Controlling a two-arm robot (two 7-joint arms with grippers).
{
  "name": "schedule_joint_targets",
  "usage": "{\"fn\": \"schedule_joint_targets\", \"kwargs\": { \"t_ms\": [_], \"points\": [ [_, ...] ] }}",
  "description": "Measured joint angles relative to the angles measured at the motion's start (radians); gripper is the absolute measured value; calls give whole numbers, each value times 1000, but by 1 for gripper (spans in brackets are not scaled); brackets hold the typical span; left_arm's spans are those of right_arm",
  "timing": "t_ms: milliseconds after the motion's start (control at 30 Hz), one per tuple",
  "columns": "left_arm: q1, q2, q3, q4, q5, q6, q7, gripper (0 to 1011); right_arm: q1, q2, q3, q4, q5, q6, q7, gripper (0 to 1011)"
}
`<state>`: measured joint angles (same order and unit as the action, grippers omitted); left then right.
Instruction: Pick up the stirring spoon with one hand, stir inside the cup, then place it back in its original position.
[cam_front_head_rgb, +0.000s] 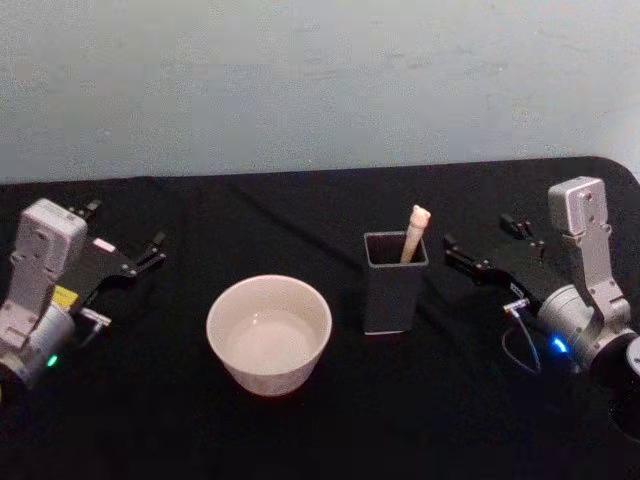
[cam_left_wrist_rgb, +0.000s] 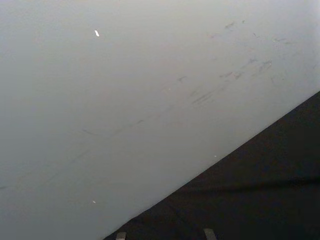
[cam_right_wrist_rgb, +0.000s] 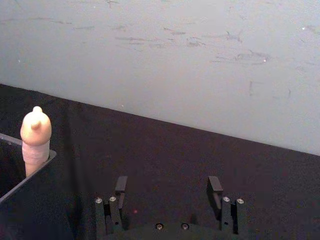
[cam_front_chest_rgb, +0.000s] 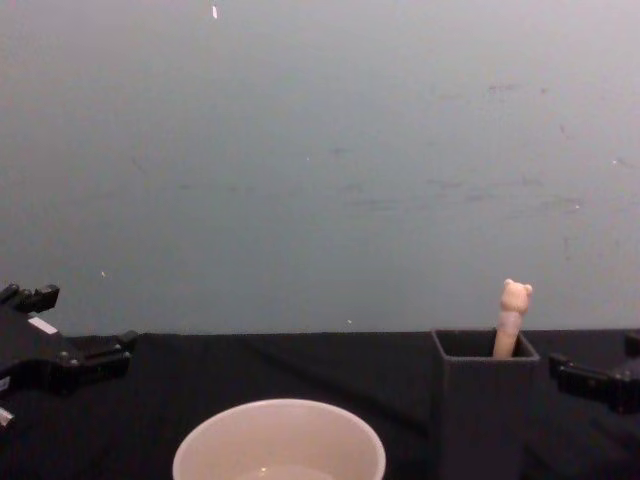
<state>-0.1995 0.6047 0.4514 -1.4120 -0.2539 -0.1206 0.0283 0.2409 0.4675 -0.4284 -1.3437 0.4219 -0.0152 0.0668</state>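
Stirring spoon (cam_front_head_rgb: 415, 234) stands near-upright in holder (cam_front_head_rgb: 394, 290), at 9 o'clock of nearer right gripper (cam_front_head_rgb: 487, 252), jaws open, empty.

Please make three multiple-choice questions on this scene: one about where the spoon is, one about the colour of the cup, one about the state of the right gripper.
1. Where is the stirring spoon?
A. in the cup
B. standing in the dark grey holder
C. lying on the table

2. What colour is the cup?
A. cream-white
B. red
C. black

3. How is the right gripper?
A. shut on the spoon
B. open, holding nothing
C. inside the cup

Answers:
1. B, the bear-head handle sticks out of the holder.
2. A, the head view shows a pale round bowl shape.
3. B, the right wrist view shows its fingers apart, with only black cloth between.
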Motion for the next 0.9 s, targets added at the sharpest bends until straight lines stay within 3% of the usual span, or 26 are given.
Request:
{"fn": "schedule_joint_targets", "kwargs": {
  "t_ms": [900],
  "points": [
    [0, 0, 0, 0, 0, 0, 0, 1001, 0, 0, 0, 0, 1, 0, 0, 1002]
  ]
}}
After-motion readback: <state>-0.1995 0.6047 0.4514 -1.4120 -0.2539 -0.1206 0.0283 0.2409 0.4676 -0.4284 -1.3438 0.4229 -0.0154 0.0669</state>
